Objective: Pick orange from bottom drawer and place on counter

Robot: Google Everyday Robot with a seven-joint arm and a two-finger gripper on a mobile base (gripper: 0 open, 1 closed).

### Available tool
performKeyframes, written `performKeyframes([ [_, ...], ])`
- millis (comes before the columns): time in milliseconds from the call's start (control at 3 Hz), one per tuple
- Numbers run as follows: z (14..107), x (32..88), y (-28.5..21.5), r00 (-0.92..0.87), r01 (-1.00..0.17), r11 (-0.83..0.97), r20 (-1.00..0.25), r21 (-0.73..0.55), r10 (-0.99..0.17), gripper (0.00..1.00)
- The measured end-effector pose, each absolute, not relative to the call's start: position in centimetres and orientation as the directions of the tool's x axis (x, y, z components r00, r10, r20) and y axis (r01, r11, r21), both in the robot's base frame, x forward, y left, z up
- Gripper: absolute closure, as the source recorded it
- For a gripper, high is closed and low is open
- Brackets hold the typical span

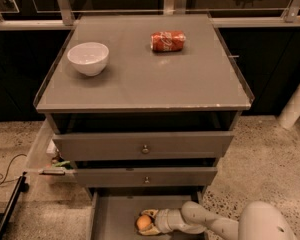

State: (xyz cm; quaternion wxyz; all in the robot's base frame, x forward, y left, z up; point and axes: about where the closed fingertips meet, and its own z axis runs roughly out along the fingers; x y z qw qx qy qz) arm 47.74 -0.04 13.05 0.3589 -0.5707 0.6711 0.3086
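Observation:
The orange (143, 223) sits in the open bottom drawer (115, 215), a grey tray pulled out at the bottom of the view. My gripper (146, 223) reaches in from the right, low in the drawer, with its fingers (151, 213) above and below the orange, closed around it. The counter (145, 69) is the broad grey top of the cabinet above.
A white bowl (88, 58) stands at the counter's left and a red crushed soda can (167, 41) lies at its back right. Two wider drawers with round knobs (145, 148) stick out above the bottom drawer. A cable (5, 170) lies on the floor at left.

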Motion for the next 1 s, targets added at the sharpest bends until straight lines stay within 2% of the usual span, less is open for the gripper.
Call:
performKeyframes([
  [333, 14.6, 46.5, -0.6, -0.133, -0.984, 0.172, -0.813, 0.041, -0.567, 1.0],
  [1000, 24.8, 44.2, -2.5, -0.108, -0.981, 0.196, -0.808, -0.009, -0.579, 1.0],
])
